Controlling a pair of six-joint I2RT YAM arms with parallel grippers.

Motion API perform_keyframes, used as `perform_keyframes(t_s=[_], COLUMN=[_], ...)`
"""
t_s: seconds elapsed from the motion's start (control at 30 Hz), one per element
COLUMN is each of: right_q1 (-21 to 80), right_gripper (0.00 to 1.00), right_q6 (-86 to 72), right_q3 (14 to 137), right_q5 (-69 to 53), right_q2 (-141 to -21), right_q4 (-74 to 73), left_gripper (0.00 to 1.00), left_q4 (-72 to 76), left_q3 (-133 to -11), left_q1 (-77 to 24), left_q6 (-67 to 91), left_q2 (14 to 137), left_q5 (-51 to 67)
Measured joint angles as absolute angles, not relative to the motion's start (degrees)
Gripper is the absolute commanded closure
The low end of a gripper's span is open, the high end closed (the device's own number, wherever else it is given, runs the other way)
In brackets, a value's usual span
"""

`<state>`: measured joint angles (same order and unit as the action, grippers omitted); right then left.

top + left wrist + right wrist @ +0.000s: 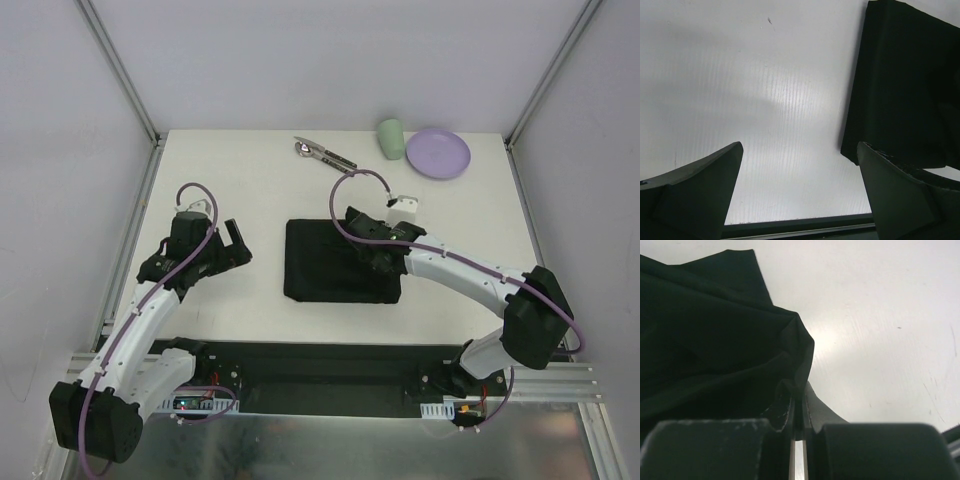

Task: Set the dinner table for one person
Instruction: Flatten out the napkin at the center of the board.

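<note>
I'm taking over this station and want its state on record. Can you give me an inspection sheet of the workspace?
Surface: white dinner table, plain, a few faint marks.
Job's things: black mat at centre, bunched where it is gripped; purple plate, green cup and cutlery at the far edge, off the mat.
Clutter: nothing seen.
Grippers: left gripper open over the table left of the mat; right gripper shut on the mat's right side.
Cables: purple cable looped along each arm, apart from the tableware.
Surroundings: white walls, grey frame rails.
</note>
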<state>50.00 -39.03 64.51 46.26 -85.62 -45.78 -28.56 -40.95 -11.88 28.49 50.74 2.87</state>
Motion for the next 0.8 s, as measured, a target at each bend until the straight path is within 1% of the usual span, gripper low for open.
perform_keyframes(t_s=[0.17,0.3,0.5,0.8], right_q1=[48.62,45.98,41.63,41.50], right_gripper=[0.99,0.99,0.99,0.99], right_q6=[-47.77,-51.05,-52.05,-50.37], right_q3=[64.25,62.13,58.22,57.52], right_q5=[48.82,50.02,50.78,50.33], right_q2=[-85.62,-85.03,-81.08,-79.64], right_q4=[-53.45,-56.42,-59.13,-58.11], left_gripper=[0.01,0.01,0.01,0.01], left_q4=[-28.42,-28.16,-27.73,-26.15], left_q3=[-41.21,-41.36,-41.65,-42.02], left_q1=[-11.88,-11.88,-11.88,-11.88], left_q6=[28.32,28.08,27.92,27.83], left_q2=[51.51,52.60,54.30,55.90], left_q5=[3.03,3.20,4.54,6.39])
